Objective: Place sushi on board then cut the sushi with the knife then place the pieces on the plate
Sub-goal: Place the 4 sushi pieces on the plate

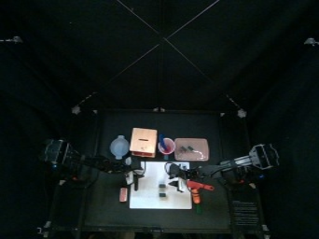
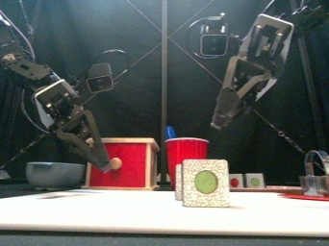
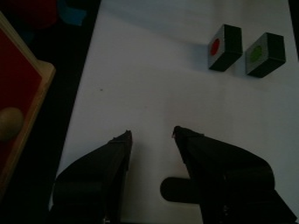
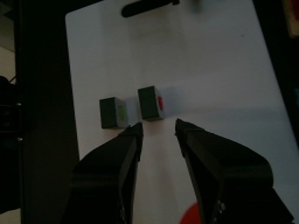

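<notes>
Two dark green sushi pieces (image 1: 159, 189) stand on the white cutting board (image 1: 174, 201). In the front view the near piece (image 2: 203, 183) shows a green centre. In the left wrist view one has a red centre (image 3: 223, 46) and the other a green centre (image 3: 264, 53). My left gripper (image 3: 152, 140) hangs open over the board's left part, short of the pieces. My right gripper (image 4: 156, 131) is open above the board, close to both pieces (image 4: 152, 101), holding nothing. A red knife (image 1: 200, 186) lies at the board's right edge. The pink plate (image 1: 191, 147) sits at the back right.
Behind the board stand the wooden box with its red drawer (image 2: 122, 161), the blue-grey bowl (image 2: 56, 174) and the red cup (image 2: 187, 154) holding a blue knife (image 2: 170, 133). A small red thing (image 1: 123, 194) lies left of the board. A metal cutter (image 2: 316, 173) is on the plate.
</notes>
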You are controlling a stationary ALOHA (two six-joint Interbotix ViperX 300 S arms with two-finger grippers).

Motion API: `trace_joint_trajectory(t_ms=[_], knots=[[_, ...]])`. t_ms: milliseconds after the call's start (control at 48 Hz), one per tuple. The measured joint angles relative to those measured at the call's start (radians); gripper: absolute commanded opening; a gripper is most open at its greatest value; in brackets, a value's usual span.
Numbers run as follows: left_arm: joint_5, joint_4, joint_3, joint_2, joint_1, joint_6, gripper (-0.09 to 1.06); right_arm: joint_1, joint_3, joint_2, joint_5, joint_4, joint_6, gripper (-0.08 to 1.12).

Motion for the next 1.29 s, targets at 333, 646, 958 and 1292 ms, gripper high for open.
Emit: trace_joint_trajectory(t_ms=[333, 646, 958, 1292], knots=[[0.000, 0.000, 0.000, 0.000, 0.000, 0.000, 0.81, 0.006, -0.077, 0.141, -0.002, -0.038, -0.002, 0.92], [0.000, 0.000, 0.005, 0.000, 0.000, 0.000, 0.81, 0.008, -0.140, 0.233, 0.005, -0.077, 0.003, 0.82], [0.000, 0.000, 0.009, 0.000, 0.000, 0.000, 0.81, 0.003, -0.156, 0.259, 0.046, -0.077, 0.006, 0.60], [0.000, 0.000, 0.009, 0.000, 0.000, 0.000, 0.81, -0.095, -0.063, 0.034, 0.218, -0.072, 0.012, 0.60]])
